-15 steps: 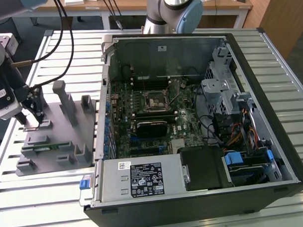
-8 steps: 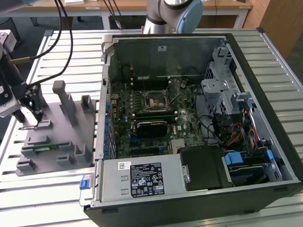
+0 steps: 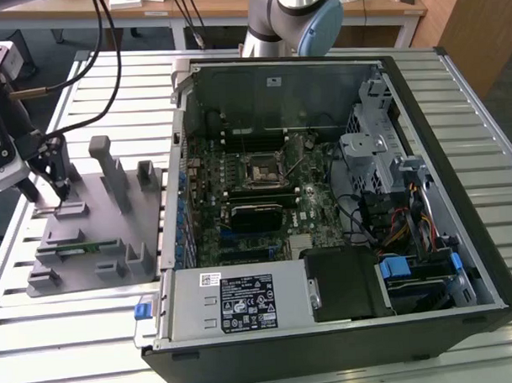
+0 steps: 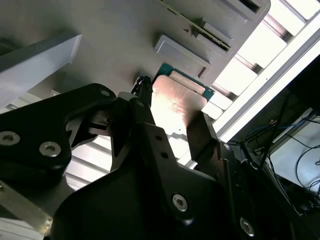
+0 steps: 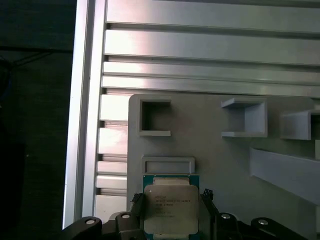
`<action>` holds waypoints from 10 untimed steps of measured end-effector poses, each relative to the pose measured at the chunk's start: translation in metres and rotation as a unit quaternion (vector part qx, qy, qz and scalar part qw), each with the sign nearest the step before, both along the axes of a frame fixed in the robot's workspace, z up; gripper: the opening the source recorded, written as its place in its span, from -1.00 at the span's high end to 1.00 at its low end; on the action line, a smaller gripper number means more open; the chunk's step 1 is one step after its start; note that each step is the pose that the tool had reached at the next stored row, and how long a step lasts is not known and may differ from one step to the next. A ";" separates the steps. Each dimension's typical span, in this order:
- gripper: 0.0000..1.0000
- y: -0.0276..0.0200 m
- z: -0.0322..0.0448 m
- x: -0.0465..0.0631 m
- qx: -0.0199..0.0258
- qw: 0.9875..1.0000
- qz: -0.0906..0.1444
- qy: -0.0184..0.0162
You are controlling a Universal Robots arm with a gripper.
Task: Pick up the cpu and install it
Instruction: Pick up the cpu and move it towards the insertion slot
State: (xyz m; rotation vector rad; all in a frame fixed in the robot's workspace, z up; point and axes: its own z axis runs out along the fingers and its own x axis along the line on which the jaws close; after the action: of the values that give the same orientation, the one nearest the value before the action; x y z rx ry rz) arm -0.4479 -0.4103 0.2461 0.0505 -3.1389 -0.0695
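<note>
Slatted metal bench (image 3: pixel 76 349) carrying an open computer case (image 3: pixel 278 90) and, at the exterior view's left, a grey fixture plate (image 3: pixel 81 235). The cpu (image 5: pixel 171 212) (image 4: pixel 177 102) is held up over this plate. The claw (image 3: pixel 47 192) is closed on it, one finger (image 5: pixel 136 199) against each opposite edge, gripping it.
</note>
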 end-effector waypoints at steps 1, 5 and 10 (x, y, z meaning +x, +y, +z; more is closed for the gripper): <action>-0.05 0.0000 0.0010 0.000 0.000 1.000 0.000 0.000; -0.05 0.0000 0.0062 0.000 0.001 1.000 0.000 0.000; -0.05 0.0000 0.0136 0.000 0.001 1.000 0.000 0.000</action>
State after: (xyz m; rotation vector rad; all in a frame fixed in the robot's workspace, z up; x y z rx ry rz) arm -0.4479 -0.4103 0.2597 0.0506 -3.1388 -0.0718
